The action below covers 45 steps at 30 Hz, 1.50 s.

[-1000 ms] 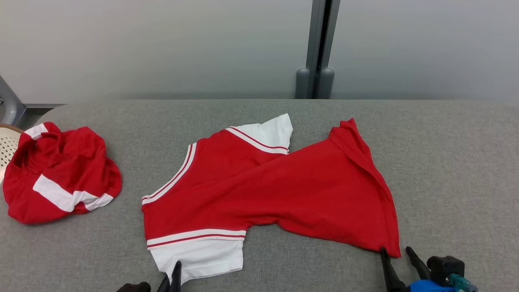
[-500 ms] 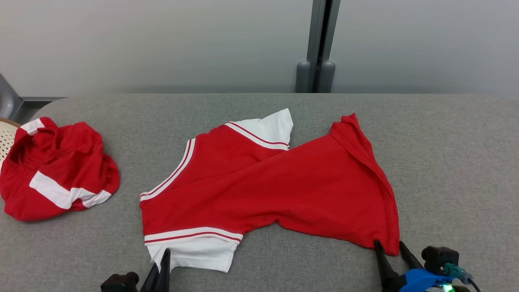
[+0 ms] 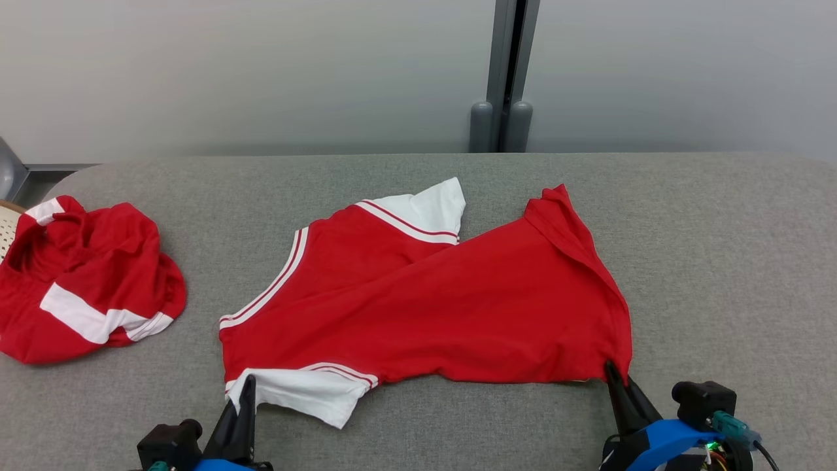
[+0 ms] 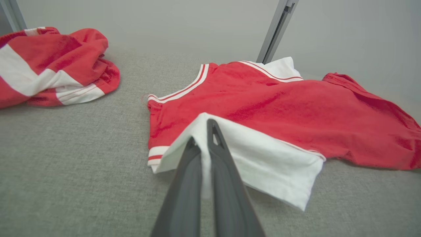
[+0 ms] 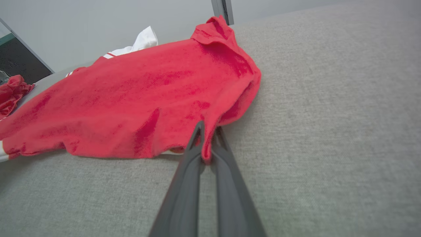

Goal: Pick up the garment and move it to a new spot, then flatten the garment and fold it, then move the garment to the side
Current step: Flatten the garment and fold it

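The garment (image 3: 425, 301) is a red shirt with white sleeves, spread across the middle of the grey table (image 3: 719, 261). My left gripper (image 3: 247, 386) at the near left is shut on its near white sleeve (image 4: 263, 164), lifting that edge. In the left wrist view the left gripper (image 4: 202, 130) pinches the white cloth between its fingers. My right gripper (image 3: 611, 367) at the near right is shut on the garment's red hem corner. The right wrist view has the right gripper (image 5: 207, 131) clamping that red corner of the garment (image 5: 148, 98).
A second red and white garment (image 3: 78, 281) lies crumpled at the table's left end, also in the left wrist view (image 4: 49, 65). A pale perforated basket (image 3: 5, 229) peeks in at the far left edge. A grey post (image 3: 503, 78) stands behind the table.
My right gripper has shut on the red hem corner. My left gripper has raised the near sleeve edge, and the white sleeve is now lifted and folded. The head camera has shifted a little.
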### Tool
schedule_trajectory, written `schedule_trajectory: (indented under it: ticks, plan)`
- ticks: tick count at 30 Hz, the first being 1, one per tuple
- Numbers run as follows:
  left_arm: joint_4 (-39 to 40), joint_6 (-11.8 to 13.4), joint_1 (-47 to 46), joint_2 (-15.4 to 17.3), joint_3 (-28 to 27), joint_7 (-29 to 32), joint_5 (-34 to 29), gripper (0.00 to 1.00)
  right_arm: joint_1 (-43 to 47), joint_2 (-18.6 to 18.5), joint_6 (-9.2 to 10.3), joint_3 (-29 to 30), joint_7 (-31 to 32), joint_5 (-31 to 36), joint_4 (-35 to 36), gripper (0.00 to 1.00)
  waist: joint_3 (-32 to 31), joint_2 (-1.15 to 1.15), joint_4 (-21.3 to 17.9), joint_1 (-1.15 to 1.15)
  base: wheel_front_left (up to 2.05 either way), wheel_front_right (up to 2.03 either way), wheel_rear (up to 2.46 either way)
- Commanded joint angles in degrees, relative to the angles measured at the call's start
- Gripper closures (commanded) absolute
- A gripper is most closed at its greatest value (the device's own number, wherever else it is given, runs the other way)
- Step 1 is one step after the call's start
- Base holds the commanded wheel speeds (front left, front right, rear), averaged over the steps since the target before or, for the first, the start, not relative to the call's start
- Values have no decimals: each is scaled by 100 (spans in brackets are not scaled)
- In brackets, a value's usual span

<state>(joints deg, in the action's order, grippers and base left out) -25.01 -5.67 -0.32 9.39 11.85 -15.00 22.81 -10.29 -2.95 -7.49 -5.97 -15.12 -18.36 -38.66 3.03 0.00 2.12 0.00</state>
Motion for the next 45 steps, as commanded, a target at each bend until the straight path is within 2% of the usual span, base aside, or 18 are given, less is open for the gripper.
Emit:
schedule_trajectory:
  ticks: [1,9,14,19,26,27,29,34,36,45]
  plan:
    - [77,-34,-108,54,-39,-24,-44,100,52,-24,-1,-11,-4,38,165,100,-9,0,-35,0,0,0,0]
    - [528,-93,-591,300,-165,-25,-168,100,-251,-149,-1,-119,-5,-49,1189,100,151,0,-207,0,0,0,0]
    - [657,-142,-1454,540,-100,42,-244,100,-939,-363,-1,-257,27,-278,1247,100,416,0,-296,0,0,0,0]
    - [753,-162,-2636,868,-22,253,-323,100,-2075,-648,-1,-577,134,-311,1203,100,903,0,-406,0,0,0,0]
    - [599,-190,-4560,1304,146,599,-276,100,-4025,-717,-1,-789,431,-739,836,100,1733,0,-534,0,0,0,0]
    - [599,-190,-4560,1304,146,599,-276,100,-4025,-717,-1,-789,431,-739,836,100,1733,0,-534,0,0,0,0]
    - [493,-181,-5138,1422,269,674,-254,100,-4593,-718,-1,-775,540,-899,619,100,1972,0,-558,0,0,0,0]
    - [59,-184,-6521,1542,551,836,219,100,-6090,-748,-1,-634,727,-1230,-24,100,2402,0,-594,0,0,0,0]
    - [-120,-184,-7029,1677,743,871,287,100,-6596,-741,-1,-649,704,-1262,-249,100,2500,0,-630,0,0,0,0]
    - [-741,-184,-8674,1793,1464,842,706,100,-8282,-752,-1,-758,436,-1265,-1257,100,2471,0,-838,0,0,0,0]
